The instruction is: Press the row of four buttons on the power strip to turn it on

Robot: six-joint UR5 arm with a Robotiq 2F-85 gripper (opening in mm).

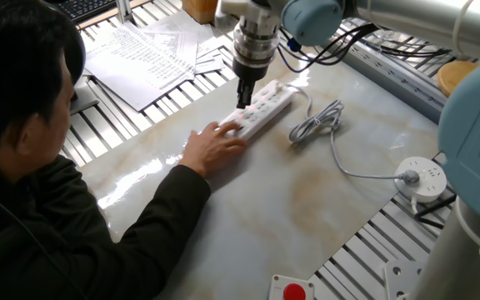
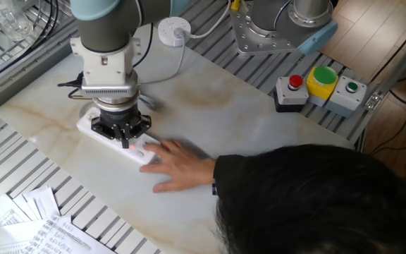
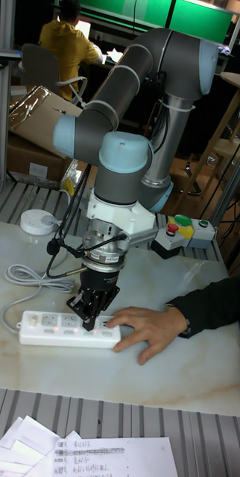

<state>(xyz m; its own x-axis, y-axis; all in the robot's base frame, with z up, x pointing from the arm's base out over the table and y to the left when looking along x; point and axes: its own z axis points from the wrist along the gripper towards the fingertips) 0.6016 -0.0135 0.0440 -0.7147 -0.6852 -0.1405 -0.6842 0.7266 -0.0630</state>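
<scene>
The counter [image 1: 307,208] is a pale marbled slab laid over a slatted metal frame, and the grey and light-blue robot arm [image 3: 127,112] reaches down over its middle. A person in a dark jacket [image 1: 82,225] sits at one side of the counter, with a bare hand [image 1: 211,146] laid flat on the slab, its fingertips touching one end of the power strip [image 1: 265,107]. The power strip is a long white bar that lies flat on the counter, pinned at that end by the hand. In the tall fixed view small red lights glow along its top face near the row of four buttons [image 3: 75,326]; the buttons themselves are small but can be told apart. The tool [image 3: 88,319] points straight down with its dark tip on or just above the strip's upper surface, just beside the person's fingers; its fingers are together. The strip's white cable [image 1: 317,123] lies bundled on the slab near the bar and runs on to a small round white socket puck [image 1: 415,177] at the counter's edge. A box with red, yellow-green and green push buttons [image 2: 319,88] stands by the arm's base, and printed papers [image 1: 144,54] lie on the slats beyond the slab.
</scene>
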